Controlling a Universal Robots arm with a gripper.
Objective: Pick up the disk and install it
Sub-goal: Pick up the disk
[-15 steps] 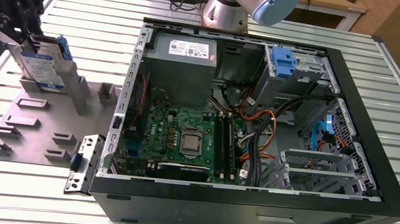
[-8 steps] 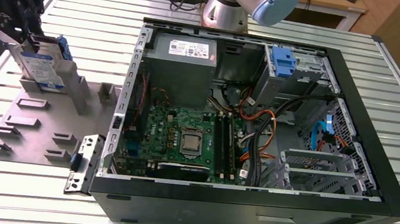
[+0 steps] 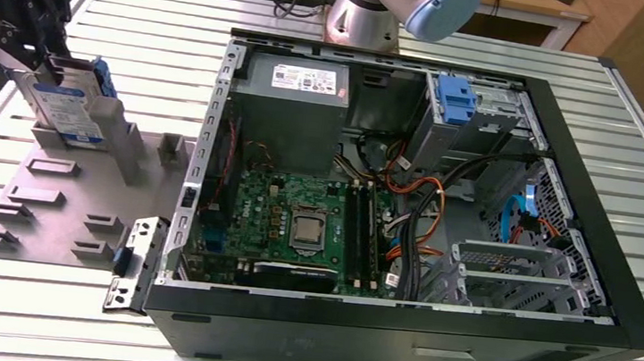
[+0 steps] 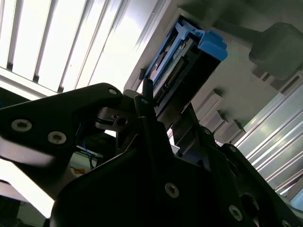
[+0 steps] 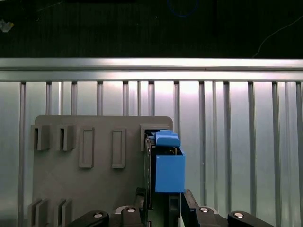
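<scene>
- The open computer case (image 3: 598, 290) lay well apart from the gripper (image 3: 49, 69), across the slatted table (image 3: 170, 30); on the way there a tilted disk could probably catch the case wall or the loose cables (image 3: 417, 190) inside.
- The grey fixture plate (image 3: 56, 206) lay directly beneath the gripper; its upright posts (image 3: 128, 147) stood just beside the disk, so a pull off the slot's line would likely scrape or jam it.
- The gripper's jaws looked closed on the disk (image 3: 79, 124), one on each broad face, near its upper end; a hold so far from the middle might let it swing or slip.
- The disk stood on edge between the jaws, its lower end apparently at the fixture; it was flat, silver, rectangular and rigid.
- Its blue carrier rails (image 5: 169, 165) framed the edges; being plastic, they probably flexed a little.
- Its white-and-blue label (image 3: 66, 107) covered one broad face; smooth, so likely offering little friction.
</scene>
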